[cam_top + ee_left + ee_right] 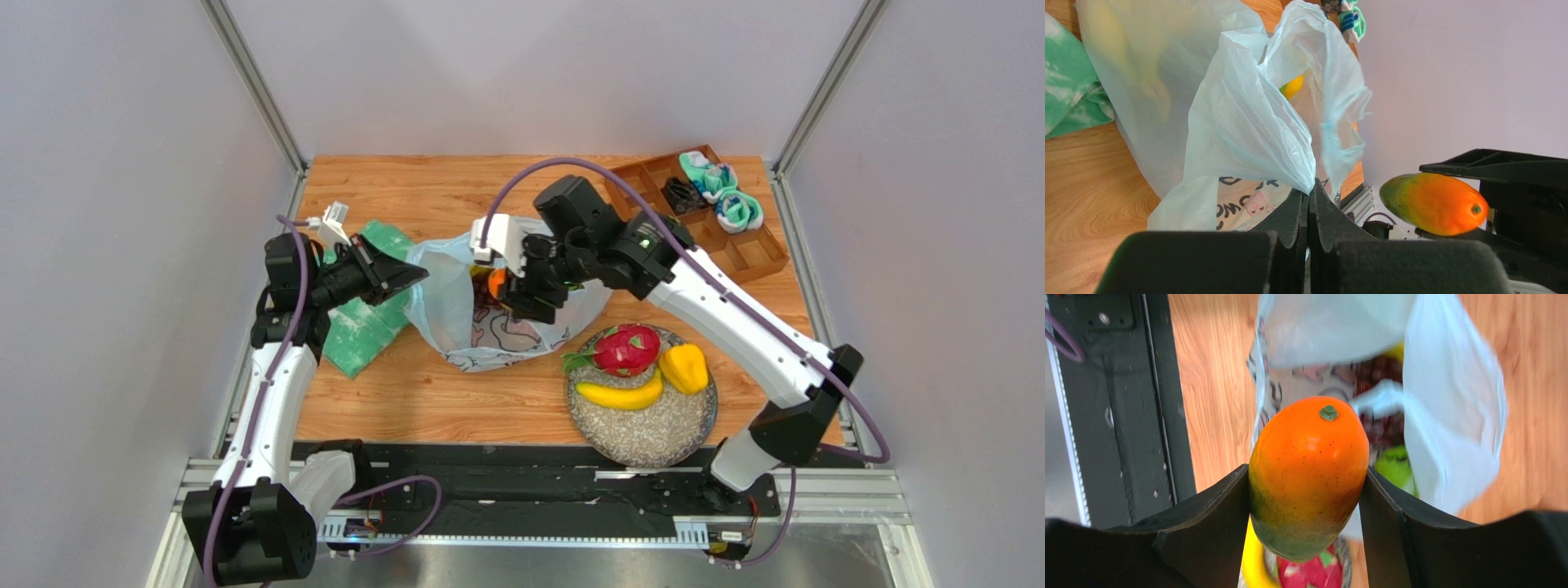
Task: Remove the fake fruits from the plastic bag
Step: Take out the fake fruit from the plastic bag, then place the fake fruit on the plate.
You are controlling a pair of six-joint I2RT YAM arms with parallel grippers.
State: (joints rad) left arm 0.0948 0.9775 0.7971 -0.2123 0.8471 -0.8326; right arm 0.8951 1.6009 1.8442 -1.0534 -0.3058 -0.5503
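Meanwhile right gripper (529,292) clasps mango (1435,203) above bag (1241,122) holding grapes (1381,425); left gripper (1309,195) pinches bag.

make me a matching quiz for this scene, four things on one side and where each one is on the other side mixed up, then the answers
Things:
1. mango
2. dragon fruit
3. plastic bag
4. rolled socks

Places:
A. in the wooden tray
B. pinched in the shut left jaws
C. on the speckled plate
D. gripped between the right jaws

Pairs: 1-D, 2-C, 3-B, 4-A
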